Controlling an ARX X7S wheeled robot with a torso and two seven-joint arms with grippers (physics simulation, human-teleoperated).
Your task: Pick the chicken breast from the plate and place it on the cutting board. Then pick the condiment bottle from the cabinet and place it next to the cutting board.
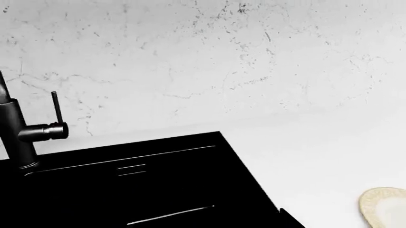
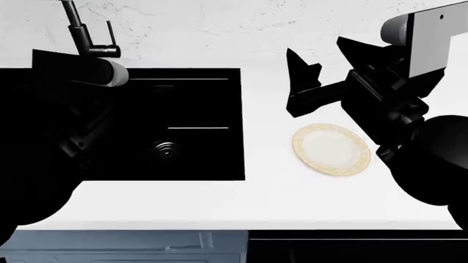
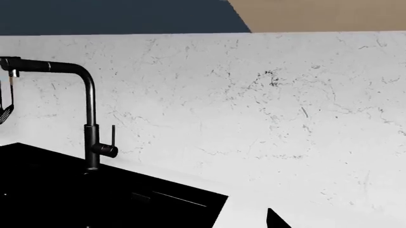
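The plate (image 2: 331,149) is lying on the white tabletop (image 2: 270,192) at about 3 o'clock from the black sink (image 2: 168,123), and its centre is looking bare: no chicken breast is showing on it, and neither the cutting board nor the condiment bottle is appearing in any view. So it is hard to judge the step in hand; going by the empty plate, the meat is possibly already off it, but where it is now I cannot tell. The right gripper (image 2: 310,74) is hanging above the tabletop at roughly 12 o'clock from the plate, its jaws spread apart and holding nothing. The left gripper (image 2: 73,143) is sitting dark over the sink, and whether its jaws are open I cannot tell. The faucet (image 2: 84,30) is standing at the sink's 12 o'clock edge. The next move is probably calling for turning the head or base to find the board and the cabinet before any reach.
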